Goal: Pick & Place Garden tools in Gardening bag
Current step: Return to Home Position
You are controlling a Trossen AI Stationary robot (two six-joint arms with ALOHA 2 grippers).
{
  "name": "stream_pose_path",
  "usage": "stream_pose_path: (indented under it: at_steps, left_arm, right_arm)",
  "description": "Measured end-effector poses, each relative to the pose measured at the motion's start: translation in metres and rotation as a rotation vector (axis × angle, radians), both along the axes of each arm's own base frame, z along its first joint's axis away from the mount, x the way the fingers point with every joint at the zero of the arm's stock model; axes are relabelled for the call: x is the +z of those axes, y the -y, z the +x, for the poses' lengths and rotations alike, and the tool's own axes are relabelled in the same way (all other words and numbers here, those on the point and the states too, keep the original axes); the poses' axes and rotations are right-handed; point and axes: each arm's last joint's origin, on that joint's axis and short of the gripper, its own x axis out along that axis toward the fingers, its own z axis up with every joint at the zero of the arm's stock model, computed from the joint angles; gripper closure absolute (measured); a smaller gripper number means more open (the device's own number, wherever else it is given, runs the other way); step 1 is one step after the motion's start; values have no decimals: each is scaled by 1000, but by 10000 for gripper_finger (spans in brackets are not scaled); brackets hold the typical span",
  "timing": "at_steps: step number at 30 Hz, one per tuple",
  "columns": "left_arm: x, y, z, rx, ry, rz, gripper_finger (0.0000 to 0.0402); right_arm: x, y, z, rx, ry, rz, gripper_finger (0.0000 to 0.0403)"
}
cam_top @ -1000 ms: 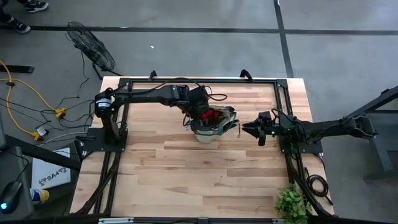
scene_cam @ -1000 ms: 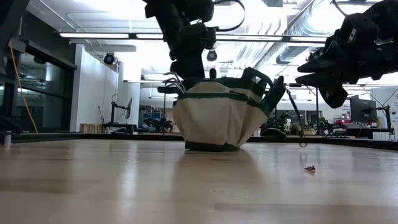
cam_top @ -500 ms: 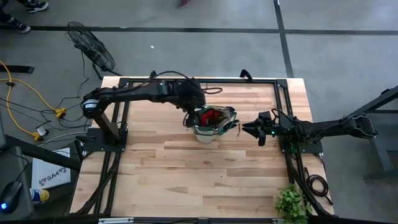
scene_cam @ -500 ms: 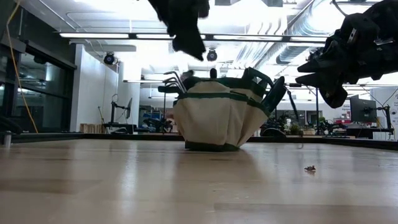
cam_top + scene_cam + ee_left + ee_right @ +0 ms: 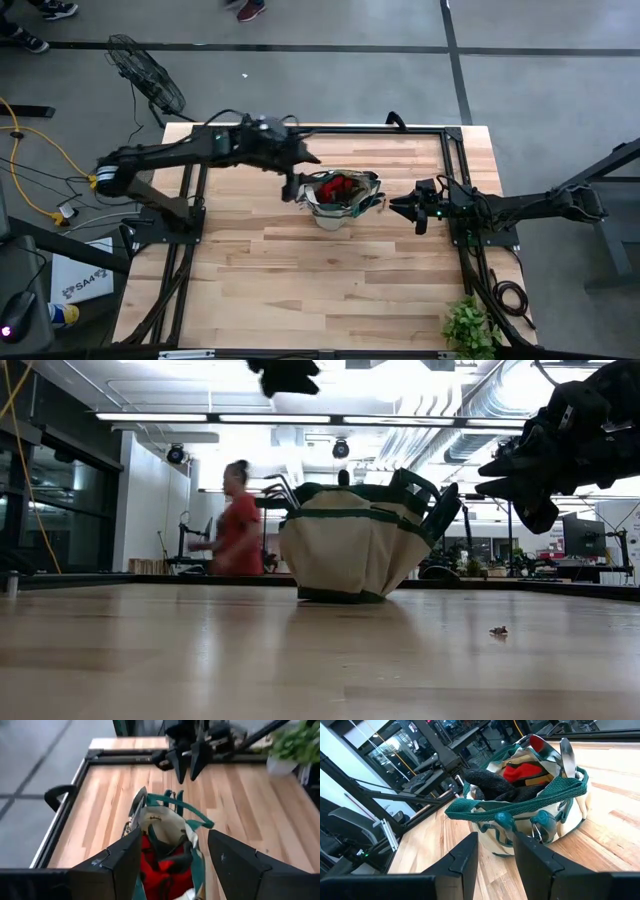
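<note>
Gardening bag (image 5: 343, 200) loaded and upright mid-bench, both tools empty and clear of it.

Left to right: yellow cable and floor fan (image 5: 148, 75) lie off the bench's (image 5: 300, 280) left side. Left tool (image 5: 292, 182) hangs above and just left of the bag, fingers (image 5: 117, 862) spread wide, gripping nothing. Red glove (image 5: 522, 772) and black glove (image 5: 490, 782) sit on top inside the bag, with silver trowel blades (image 5: 564, 752) sticking up at the rim. Right tool (image 5: 405, 208) is near the bag's right side, not touching, fingers parted, empty. Leafy plant (image 5: 470, 325) stands at the bench's right corner, well apart. Small crumb (image 5: 498, 630) lies on the bench near the bag. Person in a red shirt (image 5: 235, 520) is in the room behind.
</note>
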Motion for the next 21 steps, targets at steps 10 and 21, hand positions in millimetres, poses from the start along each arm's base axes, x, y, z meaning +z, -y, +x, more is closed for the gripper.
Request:
stream_pose_path:
  at_steps: [10,21]
  left_arm:
    - [-43,16,-73,9,288,-45,178]
    - [-93,29,-137,46,392,-124,178]
  right_arm:
    - [0,0,0,-1,0,0,286]
    - [0,0,0,0,0,0,286]
